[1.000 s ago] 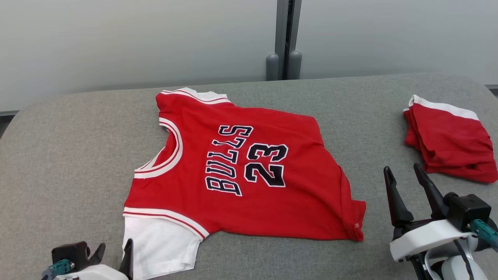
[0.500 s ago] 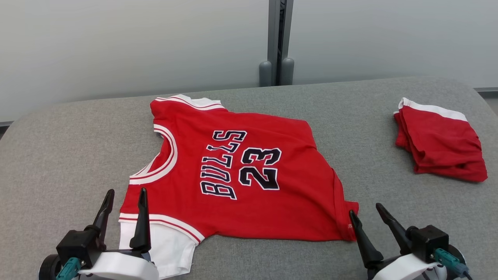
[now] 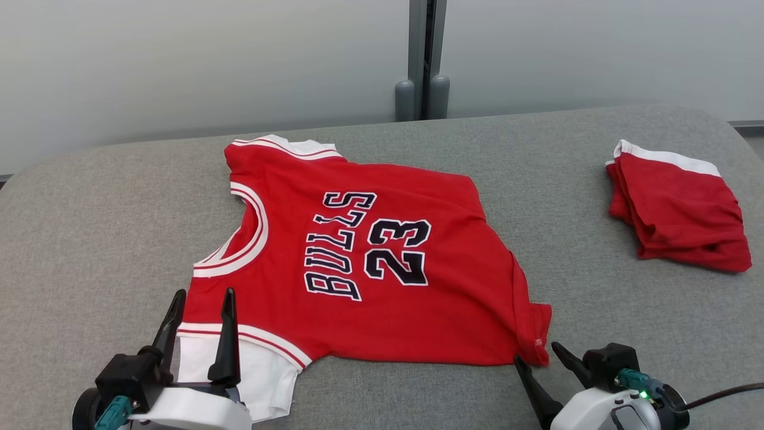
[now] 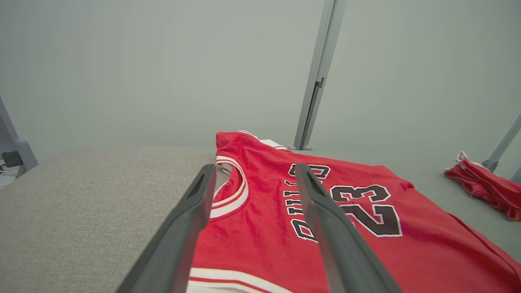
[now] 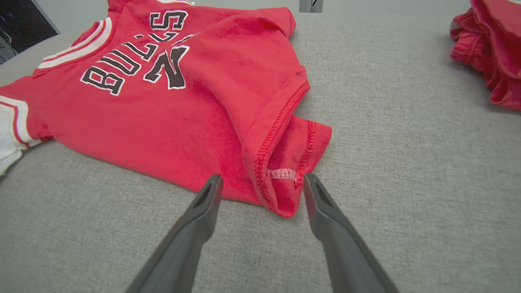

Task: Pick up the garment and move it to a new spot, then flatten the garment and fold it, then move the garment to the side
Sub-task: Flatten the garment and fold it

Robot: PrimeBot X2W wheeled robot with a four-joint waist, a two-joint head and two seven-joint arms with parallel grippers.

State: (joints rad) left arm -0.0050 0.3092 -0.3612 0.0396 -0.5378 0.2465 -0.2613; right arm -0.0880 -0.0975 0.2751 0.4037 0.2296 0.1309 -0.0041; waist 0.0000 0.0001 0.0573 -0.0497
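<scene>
jersey (image 3: 459,257) flat on grey surface (image 3: 89,227) — left gripper (image 3: 203,292) and right gripper (image 3: 535,351) both spread

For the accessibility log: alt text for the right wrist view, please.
The right gripper, open, frames the near hem corner of a red Bulls jersey lying on a grey fabric surface. A second red garment lies at upper right.
</scene>
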